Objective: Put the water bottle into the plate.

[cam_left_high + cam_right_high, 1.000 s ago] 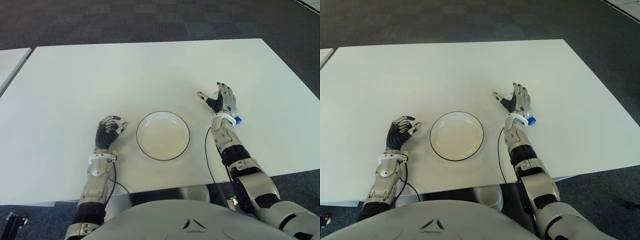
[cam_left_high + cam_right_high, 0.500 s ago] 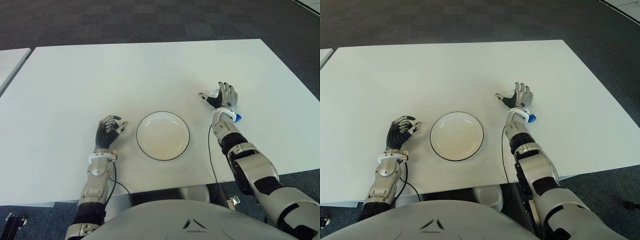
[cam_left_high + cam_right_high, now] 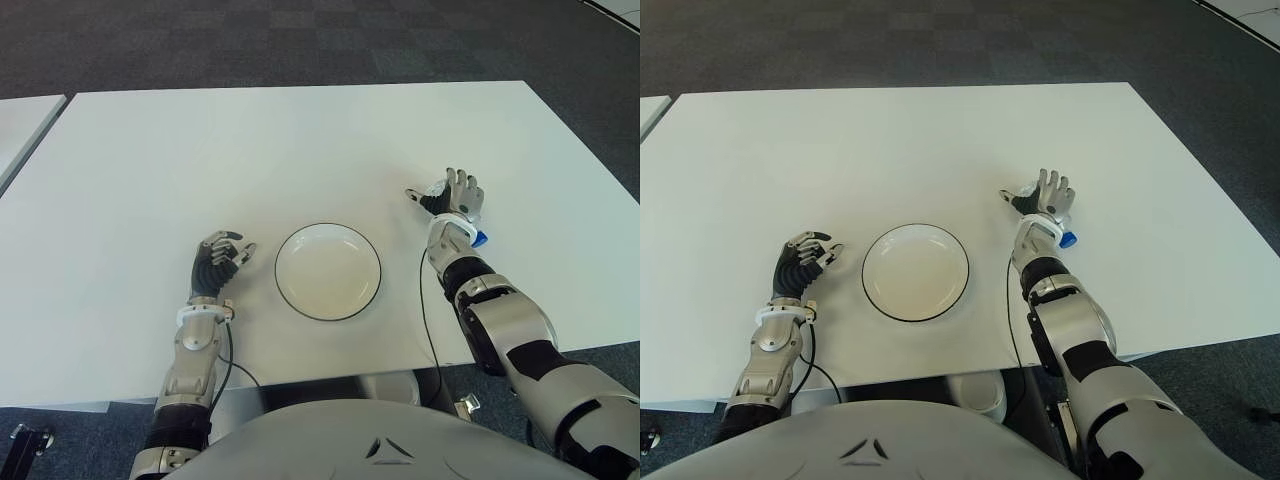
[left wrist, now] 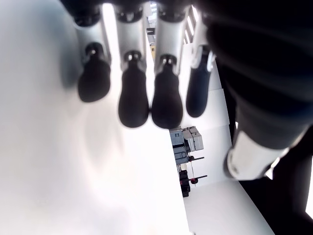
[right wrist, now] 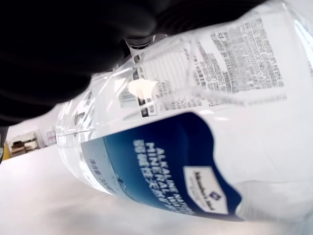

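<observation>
water bottle (image 5: pixel 166 142) first, though the white table (image 3: pixel 250 150) was the largest thing under me. the bottle lay on its side directly beneath my right hand (image 3: pixel 452 196), its blue cap (image 3: pixel 478 238) poking out toward my wrist, and its long axis ran slantwise across my palm. my fingers (image 3: pixel 1048 184) were spread above it, not yet closed round it. the plate (image 3: pixel 328 271) sat empty, well to the left of those fingers. my left hand (image 3: pixel 216 262), fingers loosely curled and holding nothing, showed beside the plate's far side, much further from the bottle.
</observation>
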Action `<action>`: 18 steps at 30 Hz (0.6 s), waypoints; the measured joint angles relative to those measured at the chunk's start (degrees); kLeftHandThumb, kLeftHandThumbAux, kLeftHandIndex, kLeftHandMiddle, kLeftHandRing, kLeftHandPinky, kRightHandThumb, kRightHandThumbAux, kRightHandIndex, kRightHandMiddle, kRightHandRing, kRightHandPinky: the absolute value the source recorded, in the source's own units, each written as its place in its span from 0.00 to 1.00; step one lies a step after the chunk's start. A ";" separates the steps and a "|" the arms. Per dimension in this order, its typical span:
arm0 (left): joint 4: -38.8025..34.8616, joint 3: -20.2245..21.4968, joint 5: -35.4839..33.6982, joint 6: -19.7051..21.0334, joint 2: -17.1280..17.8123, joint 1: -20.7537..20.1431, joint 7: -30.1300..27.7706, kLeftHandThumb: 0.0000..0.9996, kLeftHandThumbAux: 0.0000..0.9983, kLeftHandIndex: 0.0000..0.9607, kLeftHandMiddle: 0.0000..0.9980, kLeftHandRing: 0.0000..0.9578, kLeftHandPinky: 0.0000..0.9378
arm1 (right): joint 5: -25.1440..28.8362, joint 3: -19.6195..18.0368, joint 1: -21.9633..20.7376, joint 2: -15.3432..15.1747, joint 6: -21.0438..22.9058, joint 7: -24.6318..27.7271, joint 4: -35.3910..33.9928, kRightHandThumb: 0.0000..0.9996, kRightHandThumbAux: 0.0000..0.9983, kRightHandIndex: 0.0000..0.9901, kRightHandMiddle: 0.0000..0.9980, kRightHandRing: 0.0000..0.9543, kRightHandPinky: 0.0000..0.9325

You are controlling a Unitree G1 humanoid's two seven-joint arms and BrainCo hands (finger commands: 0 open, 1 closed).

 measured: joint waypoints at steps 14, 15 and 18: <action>0.06 0.07 0.89 0.12 0.01 -0.07 0.05 0.71 0.72 0.45 0.73 0.73 0.73 | 2.90 -2.34 -2.03 -0.66 2.99 2.46 2.87 0.44 0.34 0.00 0.00 0.00 0.00; 0.04 0.06 0.89 0.14 0.01 -0.06 0.05 0.71 0.72 0.45 0.73 0.73 0.72 | 2.90 -2.33 -2.02 -0.70 3.05 2.47 2.94 0.44 0.34 0.00 0.00 0.00 0.00; -0.03 0.06 0.95 0.20 -0.01 -0.05 0.05 0.71 0.72 0.45 0.72 0.73 0.73 | 2.90 -2.13 -2.02 -0.81 3.35 2.63 3.13 0.42 0.36 0.00 0.00 0.00 0.00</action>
